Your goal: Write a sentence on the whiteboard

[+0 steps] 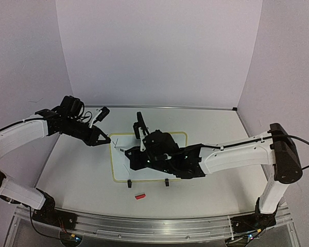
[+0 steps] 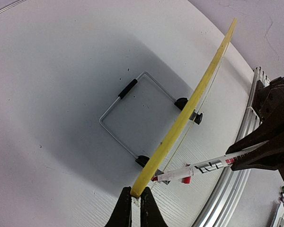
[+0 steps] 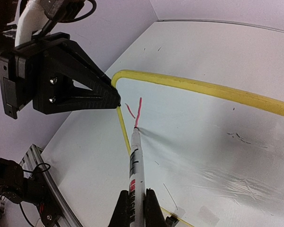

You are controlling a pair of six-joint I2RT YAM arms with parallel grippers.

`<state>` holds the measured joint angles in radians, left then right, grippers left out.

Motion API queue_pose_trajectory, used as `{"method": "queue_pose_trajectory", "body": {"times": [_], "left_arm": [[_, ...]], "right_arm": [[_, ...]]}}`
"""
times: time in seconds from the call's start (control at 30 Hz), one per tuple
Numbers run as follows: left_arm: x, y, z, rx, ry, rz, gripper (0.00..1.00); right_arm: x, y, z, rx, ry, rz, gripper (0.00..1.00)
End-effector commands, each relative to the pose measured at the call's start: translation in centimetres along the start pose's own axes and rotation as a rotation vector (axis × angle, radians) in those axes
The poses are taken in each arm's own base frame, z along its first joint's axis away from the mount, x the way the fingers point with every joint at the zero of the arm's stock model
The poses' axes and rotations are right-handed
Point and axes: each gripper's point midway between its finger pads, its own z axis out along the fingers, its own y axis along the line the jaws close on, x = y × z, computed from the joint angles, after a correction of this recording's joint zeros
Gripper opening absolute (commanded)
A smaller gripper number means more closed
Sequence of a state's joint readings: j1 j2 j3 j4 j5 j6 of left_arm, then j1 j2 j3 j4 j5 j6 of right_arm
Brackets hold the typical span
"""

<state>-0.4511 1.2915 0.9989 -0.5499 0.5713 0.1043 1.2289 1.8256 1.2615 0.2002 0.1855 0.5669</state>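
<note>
**From above:** the whiteboard (image 1: 118, 167) sits in the middle of the surface (image 1: 72, 175) between two robot arms, its two black clip feet (image 1: 129, 182) on the near long edge. The left end effector (image 1: 107, 139), pressed together, pinches the board's far-left corner. The right end effector (image 1: 134, 154) extends over the board from the right. A small red cap (image 1: 140, 196) lies on the surface just in front of the feet.

**Left wrist camera:** the board appears edge-on, its yellow frame (image 2: 189, 111) tilted up off the surface and nipped between the left fingers (image 2: 124, 210). A wire stand (image 2: 128, 118) lies beneath it. A marker (image 2: 206, 166) juts from the right end effector at far right.

**Right wrist camera:** the right fingers (image 3: 123, 210) are clamped on the marker's barrel. Its tip touches the board at two short red strokes (image 3: 137, 111), near the corner held by the left end effector.
</note>
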Motion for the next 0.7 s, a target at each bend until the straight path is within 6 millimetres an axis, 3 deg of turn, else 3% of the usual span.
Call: {"method": "queue_pose_trajectory", "body": {"times": [0.0,0.67], "left_arm": [[-0.2,-0.3,-0.6,-0.015,-0.001,0.011,0.0],[-0.2,-0.3,-0.6,-0.018,0.0,0.015,0.0]], "right_arm": [[1.1,-0.7,0.2,0.023,0.025,0.007,0.0],[3.1,0.3,-0.3,0.003,0.084,-0.007,0.0]]}}
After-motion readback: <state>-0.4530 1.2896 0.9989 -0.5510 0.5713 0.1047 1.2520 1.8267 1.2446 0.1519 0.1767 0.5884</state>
